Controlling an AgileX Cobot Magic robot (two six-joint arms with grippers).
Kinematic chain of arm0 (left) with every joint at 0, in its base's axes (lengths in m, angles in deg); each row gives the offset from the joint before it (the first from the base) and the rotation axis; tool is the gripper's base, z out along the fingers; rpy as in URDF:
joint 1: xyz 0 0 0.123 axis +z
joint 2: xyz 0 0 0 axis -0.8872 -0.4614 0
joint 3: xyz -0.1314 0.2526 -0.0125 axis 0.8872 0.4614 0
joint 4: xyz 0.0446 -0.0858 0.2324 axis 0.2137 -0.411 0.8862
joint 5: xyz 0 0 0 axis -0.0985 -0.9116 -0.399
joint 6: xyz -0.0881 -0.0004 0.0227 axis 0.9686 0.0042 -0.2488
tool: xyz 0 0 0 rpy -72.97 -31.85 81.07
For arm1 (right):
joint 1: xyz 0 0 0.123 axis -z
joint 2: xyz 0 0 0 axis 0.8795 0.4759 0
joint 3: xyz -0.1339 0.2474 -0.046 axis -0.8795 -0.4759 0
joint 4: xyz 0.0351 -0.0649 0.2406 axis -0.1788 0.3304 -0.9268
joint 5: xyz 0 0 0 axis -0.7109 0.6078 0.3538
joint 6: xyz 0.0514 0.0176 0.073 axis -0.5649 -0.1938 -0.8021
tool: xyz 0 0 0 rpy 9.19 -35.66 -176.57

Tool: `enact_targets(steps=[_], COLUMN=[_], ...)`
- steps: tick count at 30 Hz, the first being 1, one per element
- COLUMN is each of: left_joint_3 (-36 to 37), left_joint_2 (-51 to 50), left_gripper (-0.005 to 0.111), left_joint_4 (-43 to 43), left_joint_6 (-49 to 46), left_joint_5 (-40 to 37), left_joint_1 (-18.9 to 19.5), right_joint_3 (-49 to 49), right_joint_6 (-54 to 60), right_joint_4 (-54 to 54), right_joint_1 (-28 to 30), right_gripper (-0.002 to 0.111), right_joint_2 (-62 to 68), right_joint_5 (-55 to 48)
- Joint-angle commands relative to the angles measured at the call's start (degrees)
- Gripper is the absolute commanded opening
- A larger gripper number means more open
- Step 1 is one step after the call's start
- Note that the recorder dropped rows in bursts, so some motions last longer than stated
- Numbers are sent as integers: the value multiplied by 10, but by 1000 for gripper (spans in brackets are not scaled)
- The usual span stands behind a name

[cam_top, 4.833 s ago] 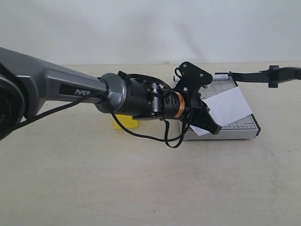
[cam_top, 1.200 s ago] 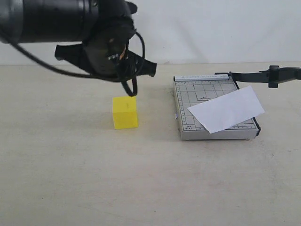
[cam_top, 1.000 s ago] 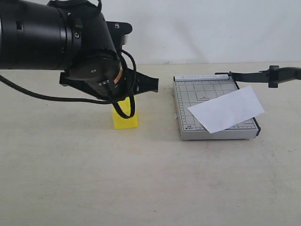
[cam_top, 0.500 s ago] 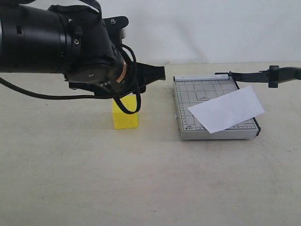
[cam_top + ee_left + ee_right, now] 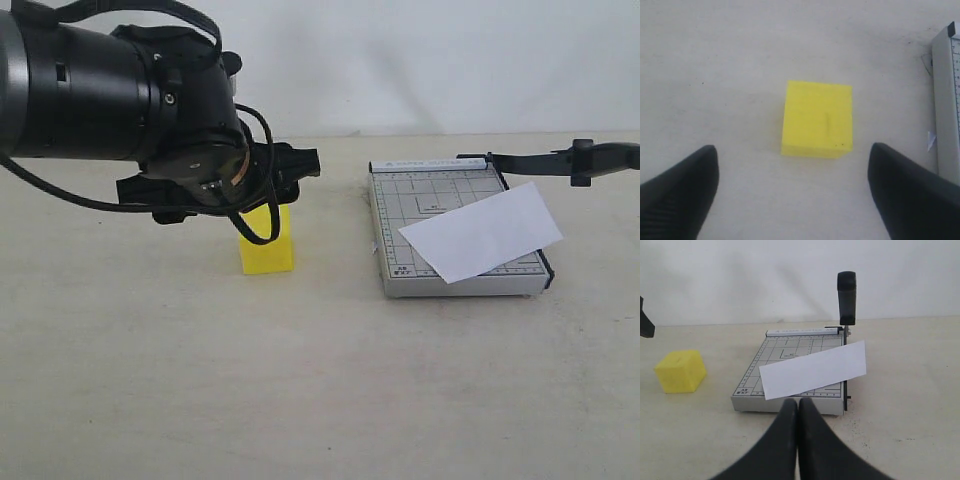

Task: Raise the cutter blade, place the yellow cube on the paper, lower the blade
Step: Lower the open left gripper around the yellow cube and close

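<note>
Yellow plastic cube (image 5: 816, 119), one, smooth, slot-marked, on matte beige table (image 5: 320, 380) left of one grey gridded cutter base (image 5: 430, 195); one flat white paper (image 5: 482, 232) skewed across it; one black cutter blade (image 5: 550, 160) juts from its far right corner; left gripper (image 5: 792, 149) spread wide over cube, not touching; right gripper (image 5: 798, 402) pinched together, empty.

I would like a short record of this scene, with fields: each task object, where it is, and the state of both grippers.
cutter blade: raised, handle end up
paper: lies slanted on the grey cutter base, one end past its edge
yellow cube: on the table, apart from the base, not held
left gripper: fingers wide open, over the cube, not touching it
right gripper: fingers shut, empty, facing the cutter
progress: blade raised; cube not yet on the paper
</note>
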State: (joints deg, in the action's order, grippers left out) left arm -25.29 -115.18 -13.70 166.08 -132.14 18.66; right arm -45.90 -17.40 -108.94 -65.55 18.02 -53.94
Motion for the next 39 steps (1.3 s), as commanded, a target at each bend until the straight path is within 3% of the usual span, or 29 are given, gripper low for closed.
enact_targets(steps=[1,9,11,18,26,39], left_joint_3=[3,3,3,3,0,-26], left_joint_2=[-10,-28,-35,-57,-78,-95], left_gripper=[78,78,78,78,78,78], left_joint_4=[-4,13,18,32,48,80], left_joint_6=[5,5,5,33,36,35], left_joint_5=[1,41,62,27,77,114], left_joint_1=[1,1,1,6,33,48], right_joint_3=[0,0,0,0,0,0], right_joint_6=[3,3,3,3,3,3], right_joint_4=[12,180,180,180,177,164], right_joint_1=[0,0,0,0,0,0], right_gripper=[0,0,0,0,0,0], right_joint_2=[-9,-9,-9,-9,-9,-9], right_joint_5=[1,4,1,1,1,1])
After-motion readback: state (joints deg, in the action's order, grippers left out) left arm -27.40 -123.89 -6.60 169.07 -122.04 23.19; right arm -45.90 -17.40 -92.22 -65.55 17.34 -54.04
